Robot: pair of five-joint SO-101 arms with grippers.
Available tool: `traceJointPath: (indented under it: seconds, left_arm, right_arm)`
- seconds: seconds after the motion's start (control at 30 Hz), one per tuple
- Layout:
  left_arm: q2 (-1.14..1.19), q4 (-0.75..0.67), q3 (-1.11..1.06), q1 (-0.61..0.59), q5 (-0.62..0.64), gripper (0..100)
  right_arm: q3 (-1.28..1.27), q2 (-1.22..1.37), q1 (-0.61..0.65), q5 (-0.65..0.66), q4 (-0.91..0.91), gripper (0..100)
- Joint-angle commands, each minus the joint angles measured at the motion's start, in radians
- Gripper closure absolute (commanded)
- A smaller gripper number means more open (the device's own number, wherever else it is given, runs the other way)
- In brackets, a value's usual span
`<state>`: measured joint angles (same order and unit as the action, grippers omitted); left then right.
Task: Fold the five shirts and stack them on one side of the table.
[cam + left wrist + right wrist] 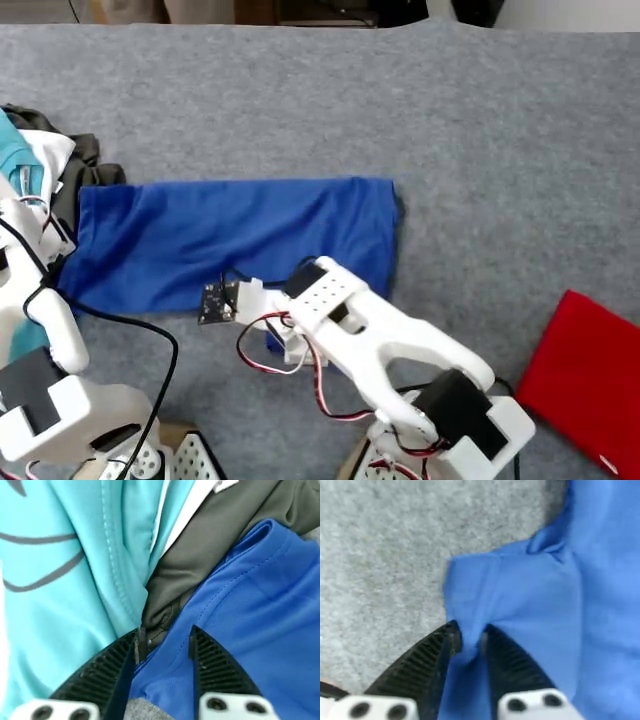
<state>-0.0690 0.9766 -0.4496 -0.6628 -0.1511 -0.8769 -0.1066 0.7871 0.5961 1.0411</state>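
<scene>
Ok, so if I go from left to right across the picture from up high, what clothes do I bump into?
Heap of shirts in teal, white and dark at the left edge → blue shirt spread out in the middle → red shirt near the right edge.

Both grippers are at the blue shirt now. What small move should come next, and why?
Probably close the left gripper on the end of the blue shirt. Its jaws stand open with the blue edge between them, while the right gripper is shut on the shirt's near edge. With both ends held, the arms could lift it for a fold.
</scene>
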Motion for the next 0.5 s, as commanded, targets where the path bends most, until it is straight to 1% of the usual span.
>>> traceJointPath:
  seconds: [0.0,0.17,0.23,0.4,0.47]
  left_arm:
    - [-0.035,-0.014,0.003,-0.009,0.005,84]
    - [-0.031,-0.015,0.003,-0.009,0.005,84]
    - [-0.016,-0.015,0.008,-0.009,0.005,84]
    - [0.041,-0.026,0.034,-0.011,0.005,84]
    - [0.053,-0.023,0.043,-0.011,0.005,84]
  right_arm:
    - [-0.012,0.054,0.005,0.000,0.005,99.5]
    - [-0.001,0.053,-0.070,-0.012,0.005,99.5]
    - [0.030,0.051,-0.107,-0.012,0.037,99.5]
    - [0.249,-0.008,-0.197,0.002,0.201,99.5]
    - [0.340,-0.019,-0.223,0.040,0.255,99.5]
